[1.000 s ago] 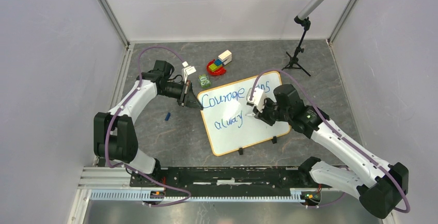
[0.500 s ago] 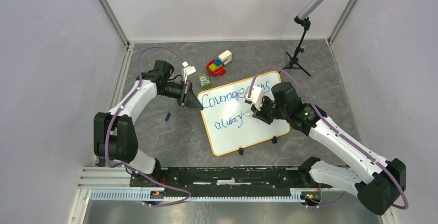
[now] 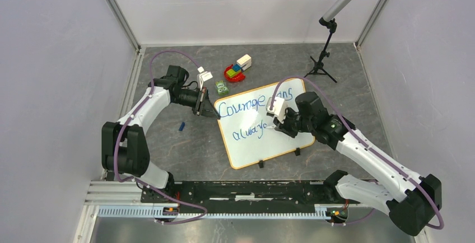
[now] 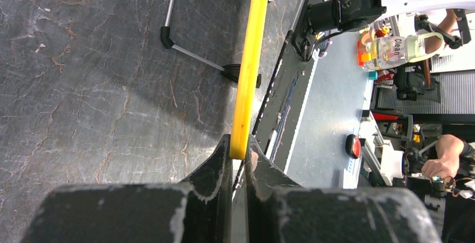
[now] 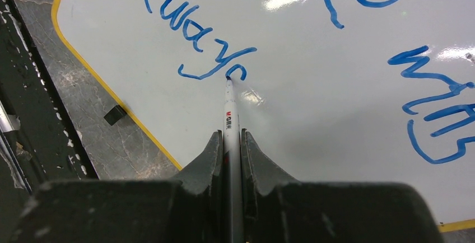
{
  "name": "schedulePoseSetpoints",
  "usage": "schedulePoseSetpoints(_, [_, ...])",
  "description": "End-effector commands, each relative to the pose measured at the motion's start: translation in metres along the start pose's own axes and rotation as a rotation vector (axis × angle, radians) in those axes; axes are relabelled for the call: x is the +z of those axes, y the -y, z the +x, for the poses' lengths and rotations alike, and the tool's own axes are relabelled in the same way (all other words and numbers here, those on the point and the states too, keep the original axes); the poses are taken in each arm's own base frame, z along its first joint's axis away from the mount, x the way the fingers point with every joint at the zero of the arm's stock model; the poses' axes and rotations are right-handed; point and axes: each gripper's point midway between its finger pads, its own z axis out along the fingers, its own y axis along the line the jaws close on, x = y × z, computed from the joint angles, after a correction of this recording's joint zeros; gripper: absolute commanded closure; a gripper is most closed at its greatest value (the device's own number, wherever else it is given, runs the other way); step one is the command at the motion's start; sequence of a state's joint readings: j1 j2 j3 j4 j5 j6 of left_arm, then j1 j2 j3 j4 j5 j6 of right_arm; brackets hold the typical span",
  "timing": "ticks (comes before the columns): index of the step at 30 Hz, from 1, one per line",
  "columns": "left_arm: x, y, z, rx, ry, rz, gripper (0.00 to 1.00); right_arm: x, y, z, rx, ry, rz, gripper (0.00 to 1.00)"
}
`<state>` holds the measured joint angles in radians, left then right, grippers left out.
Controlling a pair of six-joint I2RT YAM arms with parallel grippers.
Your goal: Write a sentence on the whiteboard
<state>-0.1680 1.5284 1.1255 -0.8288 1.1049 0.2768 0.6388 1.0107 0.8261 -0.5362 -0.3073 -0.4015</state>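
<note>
The whiteboard (image 3: pixel 285 142) is held up above the table, white with a yellow-orange rim; it also shows in the right wrist view (image 5: pixel 313 120). The sentence (image 3: pixel 246 107) is in blue: "Courage wins" above, "alway" with a fresh curved stroke below (image 5: pixel 213 47). My right gripper (image 3: pixel 275 123) (image 5: pixel 231 136) is shut on a white marker (image 5: pixel 229 114), its tip touching the board at the end of the lower line. My left gripper (image 3: pixel 212 108) (image 4: pixel 240 148) is shut on the board's yellow rim (image 4: pixel 249 58) at its far left corner.
Two black clips (image 3: pixel 261 164) sit on the board's near edge. A toy boat with blocks (image 3: pixel 236 69), a small green item (image 3: pixel 222 88) and a black tripod stand (image 3: pixel 320 64) are behind the board. A small blue piece (image 3: pixel 181 126) lies left of it.
My right gripper has shifted slightly along the lower line, and the marker has added a new curved stroke after "alway". The left arm has not moved.
</note>
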Motion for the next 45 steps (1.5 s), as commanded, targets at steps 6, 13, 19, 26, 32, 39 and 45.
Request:
schedulePoseSetpoints(6, [-0.001,0.0,-0.012,0.063,0.027,-0.014,0.98,-0.008,0.012,0.013,-0.023,-0.055,0.078,1.0])
schedulePoseSetpoints(13, [-0.001,-0.001,-0.012,0.063,0.027,-0.013,0.98,-0.003,-0.001,0.016,-0.023,-0.051,0.002,1.0])
schedulePoseSetpoints(19, [-0.001,-0.001,-0.012,0.063,0.026,-0.015,0.98,0.002,-0.006,0.003,-0.021,-0.018,-0.048,1.0])
schedulePoseSetpoints(26, [-0.001,-0.002,-0.012,0.06,0.024,-0.016,0.98,-0.003,-0.007,-0.016,-0.034,0.03,-0.072,1.0])
schedulePoseSetpoints(32, [-0.001,0.0,-0.012,0.064,0.026,-0.015,0.98,-0.02,-0.006,-0.014,-0.05,0.025,-0.036,1.0])
schedulePoseSetpoints(39, [-0.002,0.0,-0.014,0.066,0.029,-0.012,0.98,-0.026,0.005,-0.006,-0.046,-0.018,0.036,1.0])
schedulePoseSetpoints(45, [-0.002,0.0,-0.013,0.064,0.028,-0.015,0.98,-0.017,0.014,-0.009,-0.034,-0.013,0.065,1.0])
